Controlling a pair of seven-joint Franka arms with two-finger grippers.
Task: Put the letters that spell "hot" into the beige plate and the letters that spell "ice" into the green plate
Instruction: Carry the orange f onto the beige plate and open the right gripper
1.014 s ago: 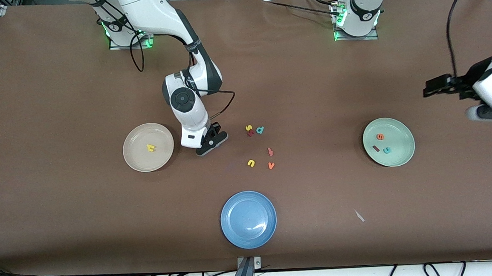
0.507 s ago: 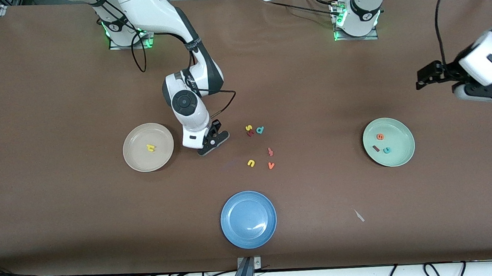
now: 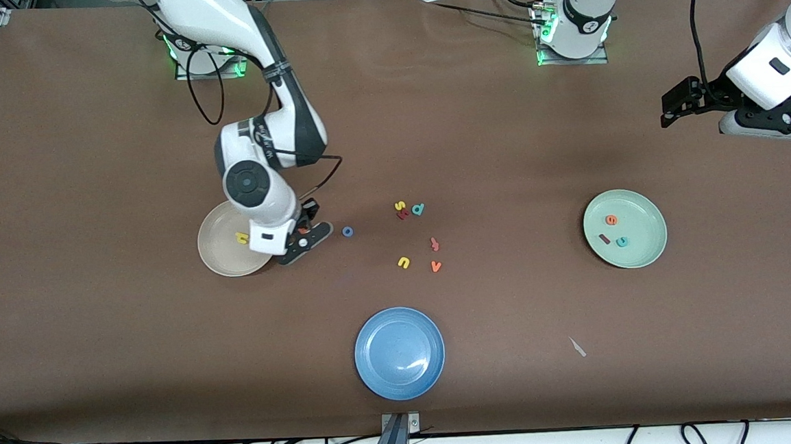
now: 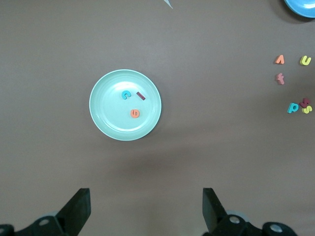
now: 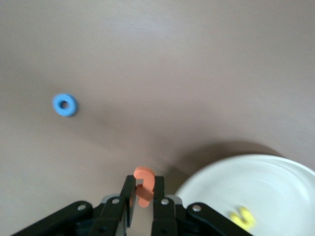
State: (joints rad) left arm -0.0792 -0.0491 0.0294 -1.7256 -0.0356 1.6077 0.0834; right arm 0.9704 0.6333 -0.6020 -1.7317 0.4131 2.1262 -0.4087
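My right gripper is shut on the orange t and hangs just off the rim of the beige plate, on the side toward the loose letters. The yellow h lies in that plate. On the bare table beside the gripper lies the blue o. The green plate holds the orange e, dark red i and teal c. My left gripper is open and empty, high over the left arm's end of the table; its wrist view looks down on the green plate.
Loose letters lie mid-table: yellow s, teal d, a reddish f, yellow u, orange v. A blue plate sits nearer the front camera. A small white scrap lies beside it.
My right arm has carried the orange t from beside the letter cluster toward the beige plate, uncovering the blue o. My left arm has drawn away from the green plate.
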